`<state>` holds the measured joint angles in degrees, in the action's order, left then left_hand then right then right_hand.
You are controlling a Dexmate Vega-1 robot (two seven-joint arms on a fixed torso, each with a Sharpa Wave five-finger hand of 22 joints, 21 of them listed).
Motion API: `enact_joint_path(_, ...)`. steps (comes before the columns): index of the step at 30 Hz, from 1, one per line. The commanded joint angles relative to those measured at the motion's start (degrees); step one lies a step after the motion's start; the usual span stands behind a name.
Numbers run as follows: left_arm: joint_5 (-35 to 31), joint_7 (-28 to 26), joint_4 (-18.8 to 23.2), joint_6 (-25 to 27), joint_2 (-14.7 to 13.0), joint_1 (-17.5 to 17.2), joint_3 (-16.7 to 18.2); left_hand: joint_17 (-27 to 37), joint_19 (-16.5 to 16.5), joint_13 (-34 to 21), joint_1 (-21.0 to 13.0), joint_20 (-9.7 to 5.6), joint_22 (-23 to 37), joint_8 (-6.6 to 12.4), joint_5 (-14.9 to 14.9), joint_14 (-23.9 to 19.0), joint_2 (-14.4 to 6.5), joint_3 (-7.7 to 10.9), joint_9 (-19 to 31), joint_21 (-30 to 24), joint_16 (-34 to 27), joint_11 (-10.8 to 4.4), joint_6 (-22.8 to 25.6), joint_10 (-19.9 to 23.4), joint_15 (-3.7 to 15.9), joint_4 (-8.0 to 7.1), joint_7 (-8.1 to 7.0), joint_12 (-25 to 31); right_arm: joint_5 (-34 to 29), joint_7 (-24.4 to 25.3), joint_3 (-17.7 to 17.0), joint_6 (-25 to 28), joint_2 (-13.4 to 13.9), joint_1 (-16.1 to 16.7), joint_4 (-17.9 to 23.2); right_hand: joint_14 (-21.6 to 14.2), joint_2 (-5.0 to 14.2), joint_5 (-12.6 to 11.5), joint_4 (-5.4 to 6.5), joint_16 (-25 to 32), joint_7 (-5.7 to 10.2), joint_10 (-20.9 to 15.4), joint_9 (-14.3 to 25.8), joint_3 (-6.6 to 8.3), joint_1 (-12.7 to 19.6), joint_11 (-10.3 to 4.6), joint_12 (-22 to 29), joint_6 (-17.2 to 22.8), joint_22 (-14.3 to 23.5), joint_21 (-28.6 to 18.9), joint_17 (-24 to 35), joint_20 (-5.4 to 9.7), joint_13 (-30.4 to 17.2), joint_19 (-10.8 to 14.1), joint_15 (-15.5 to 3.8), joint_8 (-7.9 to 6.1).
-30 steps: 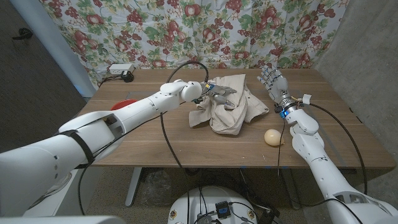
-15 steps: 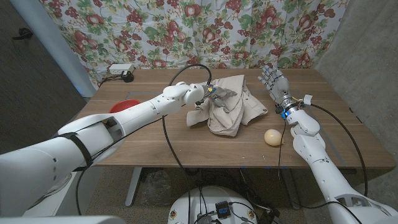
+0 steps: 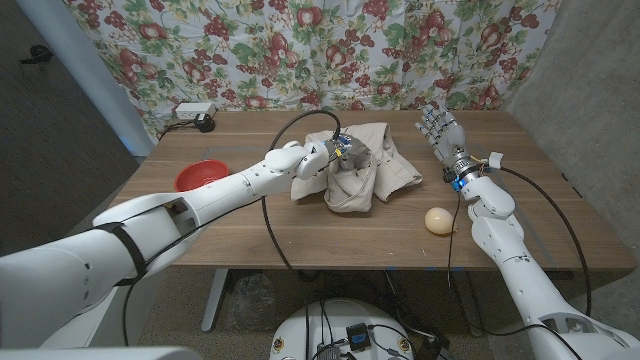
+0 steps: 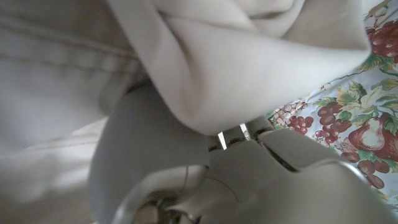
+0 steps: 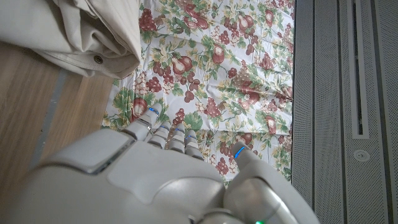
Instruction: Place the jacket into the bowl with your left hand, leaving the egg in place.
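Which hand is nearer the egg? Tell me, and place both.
Right. The right hand stands raised behind the egg; the left hand grips the jacket, farther across the table.

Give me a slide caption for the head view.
Left hand grips the beige jacket on the table; egg and red bowl sit apart.

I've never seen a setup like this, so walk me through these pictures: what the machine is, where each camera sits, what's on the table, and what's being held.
It is a two-armed robot with five-finger hands, standing at a wooden table. The wide picture comes from a camera on its head, looking down. The other two come from cameras on its wrists, looking along each hand. On the table lie a beige jacket, an egg and a red bowl. The left hand grips the jacket, its fingers buried in the cloth. The right hand holds nothing and stands upright, fingers apart.
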<state>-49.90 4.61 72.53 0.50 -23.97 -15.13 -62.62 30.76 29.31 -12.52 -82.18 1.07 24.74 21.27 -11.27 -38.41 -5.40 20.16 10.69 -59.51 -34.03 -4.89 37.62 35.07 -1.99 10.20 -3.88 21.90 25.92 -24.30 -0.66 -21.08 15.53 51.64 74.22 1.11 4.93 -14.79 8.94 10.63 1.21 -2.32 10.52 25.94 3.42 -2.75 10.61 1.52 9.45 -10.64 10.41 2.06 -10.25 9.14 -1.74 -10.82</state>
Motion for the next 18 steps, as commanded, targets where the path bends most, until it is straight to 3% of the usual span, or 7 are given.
enact_joint_path(1, 0.9, -12.7, -3.5, -2.1, 0.9, -1.7, 1.7, 3.4, 0.2, -3.5, -3.3, -2.98, 3.1, 3.52, 0.1, -13.2, -1.7, -1.24, 2.0, -11.8, -2.4, 0.92, 15.2, 12.4, 15.16, -1.05, 5.20, 4.7, -0.5, 0.5, 0.0, -0.1, 0.0, -0.2, -0.1, -0.3, 3.43, 0.3, -0.18, 0.3, -0.07, -0.6, 0.1, 0.48, -0.3, -0.09, 0.2, 0.6, 0.2, -0.4, 0.1, 4.26, -0.2, 0.4, -1.44, -0.27)
enact_joint_path(2, -1.0, -17.7, -3.3, -0.8, 0.7, -2.7, 1.8, 4.5, 2.8, -4.6, -2.6, -5.17, 3.4, 3.53, 0.3, -15.6, -2.2, -1.17, 2.1, -14.9, -3.3, 1.60, 15.5, 14.5, 14.88, -1.34, 5.59, 5.5, -0.5, 0.5, 0.0, -0.1, 0.1, -0.3, -0.2, -0.3, 3.43, 0.3, -0.18, 0.3, -0.12, -0.6, 0.1, 0.48, -0.3, -0.12, 0.2, 0.6, 0.2, -0.4, 0.1, 4.27, -0.2, 0.4, -1.46, -0.27)
enact_joint_path(3, -1.5, -16.0, -2.7, 0.1, 0.7, -2.4, 1.4, 5.6, 4.5, -5.6, -2.3, -6.88, 3.3, 3.52, 0.4, -17.1, -2.6, -0.92, 2.2, -16.8, -4.0, 1.39, 15.7, 15.3, 14.87, -1.44, 5.53, 5.8, -0.5, 0.5, 0.0, 0.0, 0.0, -0.3, -0.1, -0.3, 3.42, 0.3, -0.19, 0.3, -0.11, -0.6, 0.1, 0.48, -0.3, -0.09, 0.2, 0.6, 0.2, -0.4, 0.1, 4.27, -0.2, 0.4, -1.46, -0.27)
enact_joint_path(5, -0.8, -16.1, -3.7, -1.9, 0.6, -1.7, 1.2, 7.9, 5.5, -6.8, -2.1, -8.49, 3.0, 3.89, 0.7, -19.1, -2.5, -1.04, 2.2, -18.7, -5.8, 1.27, 17.1, 16.3, 14.85, -1.23, 5.86, 6.2, -0.8, 0.4, 0.1, -0.5, 0.1, -0.5, -0.5, -0.3, 3.42, 0.3, -0.19, 0.3, -0.15, -0.6, 0.1, 0.49, -0.3, -0.09, 0.2, 0.6, 0.2, -0.4, 0.1, 4.26, -0.2, 0.5, -1.42, -0.25)
enact_joint_path(8, -1.9, -15.9, -3.4, -2.2, 0.3, -1.2, 0.4, 9.6, 6.1, -8.0, -2.4, -9.43, 2.4, 4.09, 1.0, -19.8, -2.4, -0.79, 2.1, -20.0, -6.5, 1.74, 18.1, 16.9, 14.73, -1.00, 6.77, 6.4, -0.6, 0.6, 0.1, 0.0, 0.0, -0.5, -0.4, -0.3, 3.40, 0.3, -0.20, 0.2, -0.08, -0.6, 0.1, 0.50, -0.3, -0.11, 0.1, 0.6, 0.2, -0.4, 0.1, 4.30, -0.2, 0.4, -1.47, -0.25)
enact_joint_path(18, -1.4, -16.9, -2.1, -2.3, -0.2, -1.5, 1.3, 13.6, 8.2, -11.1, -3.4, -10.19, -0.8, 4.38, 0.3, -19.1, -2.0, 0.46, 1.8, -20.9, -7.1, 3.66, 19.8, 17.6, 12.97, -0.76, 8.30, 6.8, -0.9, 0.6, 0.3, -0.5, 0.0, -0.8, -0.9, -0.3, 3.37, 0.3, -0.22, 0.2, -0.13, -0.6, 0.1, 0.54, -0.3, -0.08, 0.1, 0.6, 0.2, -0.4, 0.1, 4.25, -0.2, 0.5, -1.48, -0.25)
